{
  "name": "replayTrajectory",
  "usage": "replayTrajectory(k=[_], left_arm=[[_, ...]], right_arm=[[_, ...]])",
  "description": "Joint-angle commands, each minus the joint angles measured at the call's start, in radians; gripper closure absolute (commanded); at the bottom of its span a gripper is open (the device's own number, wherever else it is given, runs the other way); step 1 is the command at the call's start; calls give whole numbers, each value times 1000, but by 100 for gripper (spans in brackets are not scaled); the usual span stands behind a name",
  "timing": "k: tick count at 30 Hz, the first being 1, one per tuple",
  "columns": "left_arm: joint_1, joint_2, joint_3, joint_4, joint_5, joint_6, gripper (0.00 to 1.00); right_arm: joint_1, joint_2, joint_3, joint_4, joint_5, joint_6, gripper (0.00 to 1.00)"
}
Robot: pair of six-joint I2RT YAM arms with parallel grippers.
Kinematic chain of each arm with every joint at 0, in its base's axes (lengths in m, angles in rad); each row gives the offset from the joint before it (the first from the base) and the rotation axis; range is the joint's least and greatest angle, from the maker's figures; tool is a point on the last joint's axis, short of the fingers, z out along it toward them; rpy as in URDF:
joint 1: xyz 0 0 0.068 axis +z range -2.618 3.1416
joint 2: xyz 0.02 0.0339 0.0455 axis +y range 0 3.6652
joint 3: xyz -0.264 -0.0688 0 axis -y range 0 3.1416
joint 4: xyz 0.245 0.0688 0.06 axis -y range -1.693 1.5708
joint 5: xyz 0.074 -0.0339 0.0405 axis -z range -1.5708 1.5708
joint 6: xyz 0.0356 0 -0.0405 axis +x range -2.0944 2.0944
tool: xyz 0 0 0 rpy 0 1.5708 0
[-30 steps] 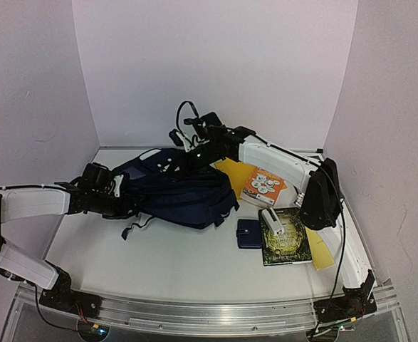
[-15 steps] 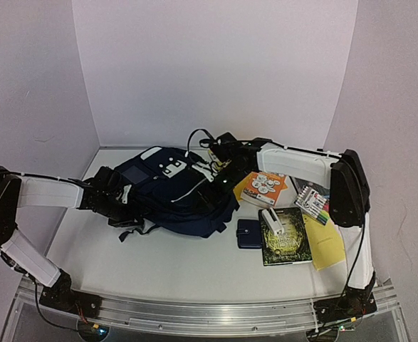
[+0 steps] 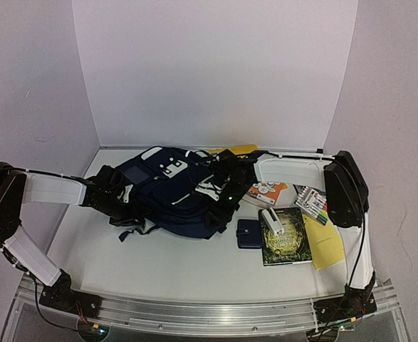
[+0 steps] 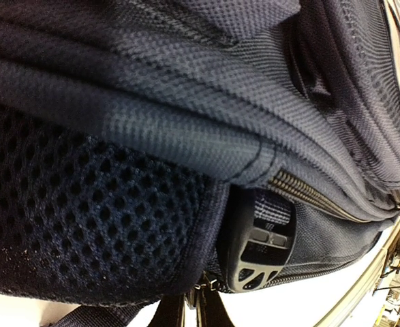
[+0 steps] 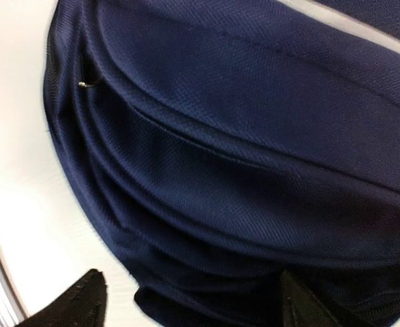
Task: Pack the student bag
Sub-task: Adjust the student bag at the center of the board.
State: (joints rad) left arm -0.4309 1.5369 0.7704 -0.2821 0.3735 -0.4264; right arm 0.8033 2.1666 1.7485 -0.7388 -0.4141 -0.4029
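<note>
Top external view: the student bag (image 3: 167,194) lies flat on the table (image 3: 159,258), left of centre, with its white patch facing up. The left gripper (image 3: 125,205) meets the bag's left end. The right gripper (image 3: 216,209) is over the bag's right end, fingers pointing down at the fabric. Just right of the bag lie a small navy wallet (image 3: 249,233) and a dark book (image 3: 288,238); an orange pack (image 3: 267,191) and a marker set (image 3: 312,201) lie further right of the bag. Left wrist view: the left gripper (image 4: 193,310) has its jaws pressed together on the bag's lower seam, below the mesh panel (image 4: 84,218). A grey buckle (image 4: 261,248) sits just beside the seam, under the zipper (image 4: 309,193). Right wrist view: the right gripper (image 5: 193,306) has its fingertips (image 5: 84,300) spread wide, holding nothing. Folded navy fabric of the bag (image 5: 254,136) fills the space beyond them.
</note>
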Motion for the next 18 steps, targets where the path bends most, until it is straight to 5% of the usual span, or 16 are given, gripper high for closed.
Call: replayTrajectory(k=[1,3,6,18], left_arm=[[-9,-40,24,38,66,-6,97],[-26,-32,26,40,73,-4,96],[-69,-22,28,52,75,-4,96],[-254,-4,37,105,19,-21,91]], right_arm=[[39,60,18,38,36,39,36],[50,76,18,77,59,84,55],[52,110,38,115,91,155,97],[49,145,81,177,117,351,100]])
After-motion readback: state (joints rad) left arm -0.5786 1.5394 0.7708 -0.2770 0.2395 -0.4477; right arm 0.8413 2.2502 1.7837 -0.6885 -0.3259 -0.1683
